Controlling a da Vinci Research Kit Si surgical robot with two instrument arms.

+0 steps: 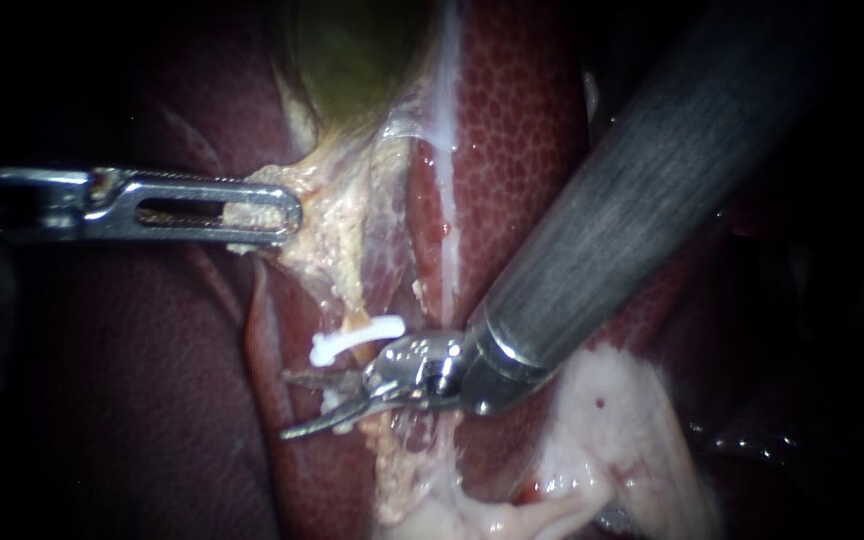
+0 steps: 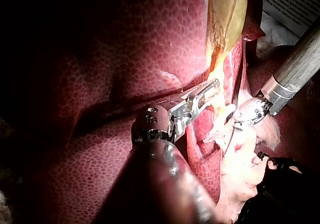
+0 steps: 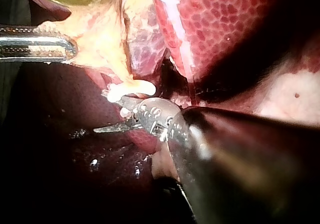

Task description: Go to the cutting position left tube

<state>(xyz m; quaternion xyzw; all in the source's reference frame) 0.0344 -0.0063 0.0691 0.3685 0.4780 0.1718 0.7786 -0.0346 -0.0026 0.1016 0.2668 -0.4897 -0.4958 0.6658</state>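
Tube: a thin yellowish strand (image 1: 356,318), just left of centre in the lower half of the endoscope view; its long axis runs up and down the frame with a slight lean, the upper end toward the gallbladder (image 1: 352,60) and the lower end toward the pale tissue (image 1: 612,440) at the bottom edge
Clip: white (image 1: 357,340), lying across the tube almost level, its right end tipped up a little
Right instrument: the thick shaft comes down from the upper right; the tip (image 1: 292,405) points to the frame's left, crosswise to the tube; its two thin blades stand apart in a narrow V just below the clip, with the strand in the gap; I cannot tell whether either blade touches it
Left instrument: enters level from the left edge in the upper half; its slotted jaws (image 1: 277,212) are clamped on yellow tissue (image 1: 327,220) under the gallbladder, well above the clip
Liver: mottled dark red (image 1: 522,150), to the right of the tube and behind it
Right wrist view: the clip (image 3: 131,89) sits just beside the upper blade of the parted jaws (image 3: 112,116)
Left wrist view: the clamped jaws (image 2: 212,86) hold the yellow tissue, with the other instrument's tip near, just beyond them
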